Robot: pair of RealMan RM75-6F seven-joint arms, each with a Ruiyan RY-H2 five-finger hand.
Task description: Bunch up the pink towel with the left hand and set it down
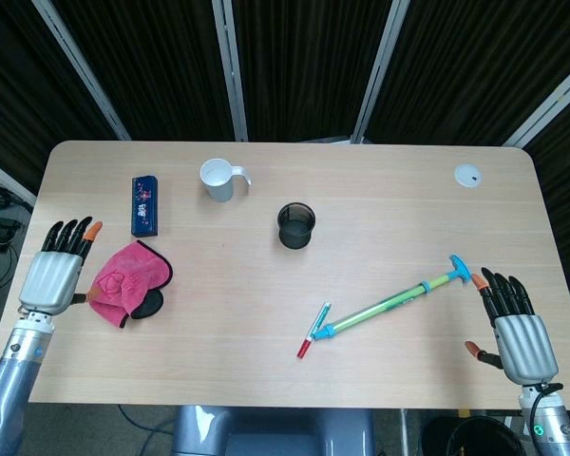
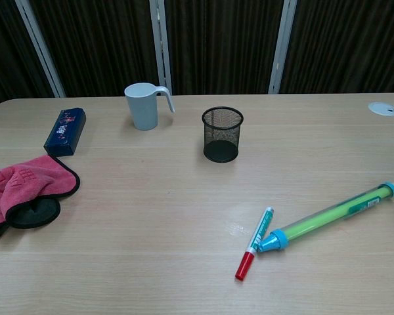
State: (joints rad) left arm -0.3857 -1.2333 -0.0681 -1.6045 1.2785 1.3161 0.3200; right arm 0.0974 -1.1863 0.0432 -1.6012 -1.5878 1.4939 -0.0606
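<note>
At far left of the frame: left hand [image 1: 53, 273], fingers spread, holding nothing; beside it pink towel [image 1: 127, 282], soft terry, crumpled on the desk [image 1: 380, 209]. Centre: black mesh cup [image 1: 296, 225], contents not visible. Lower right: right hand [image 1: 518, 331], fingers spread, empty.

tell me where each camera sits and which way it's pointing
Head view: high above the near edge, looking steeply down on the whole table; shows the left hand open beside the pink towel and the right hand open at the near right.
Chest view: low at the near edge, looking across the tabletop toward the dark curtains; no arm or hand shows.
Both share the towel, blue box, mug, mesh cup, marker and green tube.
</note>
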